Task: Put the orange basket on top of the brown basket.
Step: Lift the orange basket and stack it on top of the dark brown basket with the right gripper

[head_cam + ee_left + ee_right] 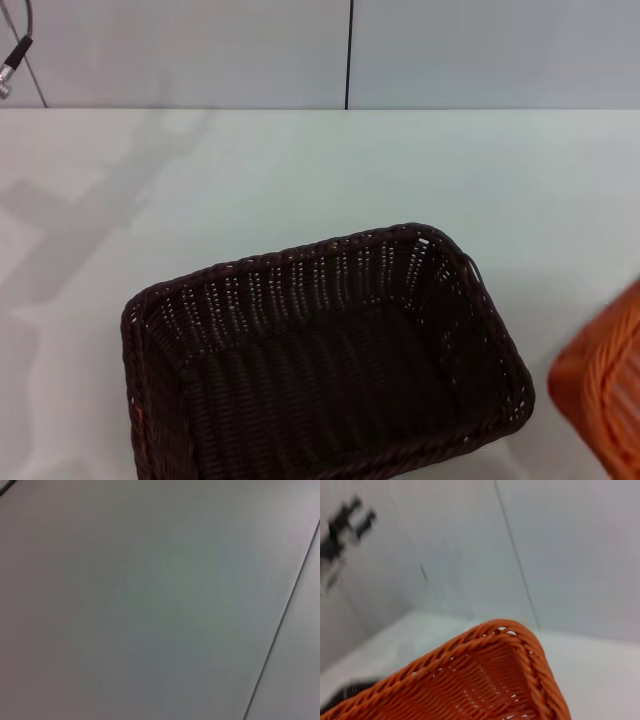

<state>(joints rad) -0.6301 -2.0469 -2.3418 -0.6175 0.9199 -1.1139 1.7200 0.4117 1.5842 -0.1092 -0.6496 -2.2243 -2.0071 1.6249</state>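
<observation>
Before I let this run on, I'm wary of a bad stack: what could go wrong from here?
The orange basket sits tilted at the head view's right edge, so a corner could catch the brown basket's braided rim. The brown basket lies skewed on the table; mismatched angles could leave the orange one perched crooked. Neither gripper shows, so the grasp cannot be checked.

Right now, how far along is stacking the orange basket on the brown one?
Nothing is stacked yet. The dark brown woven wicker basket sits empty on the white table. The bright orange woven wicker basket is at the robot's right, apart from it; its rim shows across the lower part of the right wrist view. Neither gripper is visible. Left: moving it onto the brown basket.
</observation>
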